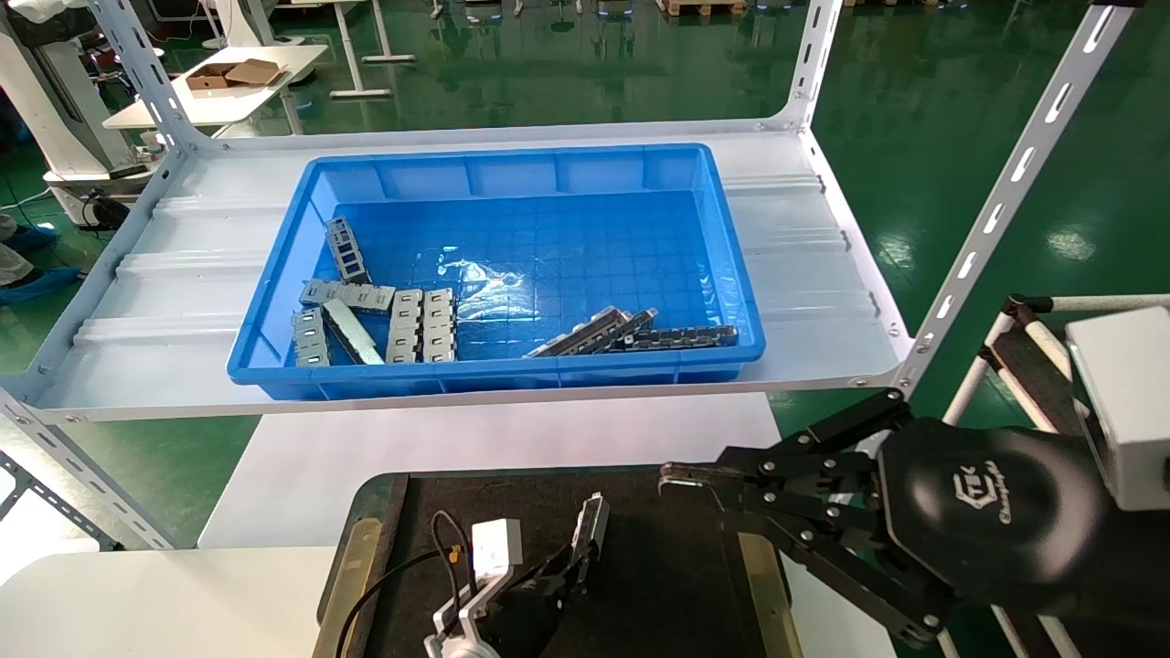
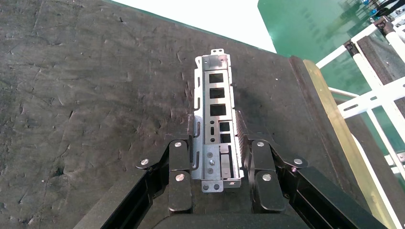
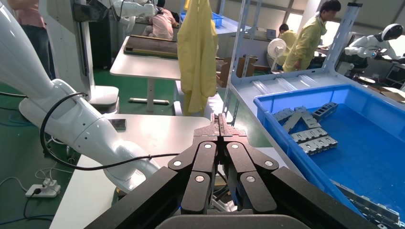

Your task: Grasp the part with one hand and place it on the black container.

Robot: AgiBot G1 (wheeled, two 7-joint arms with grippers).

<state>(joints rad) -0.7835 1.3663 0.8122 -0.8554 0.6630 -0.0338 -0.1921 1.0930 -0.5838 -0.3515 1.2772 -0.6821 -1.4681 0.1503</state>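
The left gripper (image 2: 217,160), jaws clamped on the part (image 2: 216,119), holds it low over the black container (image 2: 86,95) for release; the right gripper (image 1: 676,477), pinched empty, idles beside the container.

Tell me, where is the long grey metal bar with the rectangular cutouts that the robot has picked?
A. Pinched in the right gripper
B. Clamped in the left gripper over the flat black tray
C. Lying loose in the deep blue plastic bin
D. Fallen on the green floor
B: the left gripper is shut on the long grey metal bar above the flat black tray.
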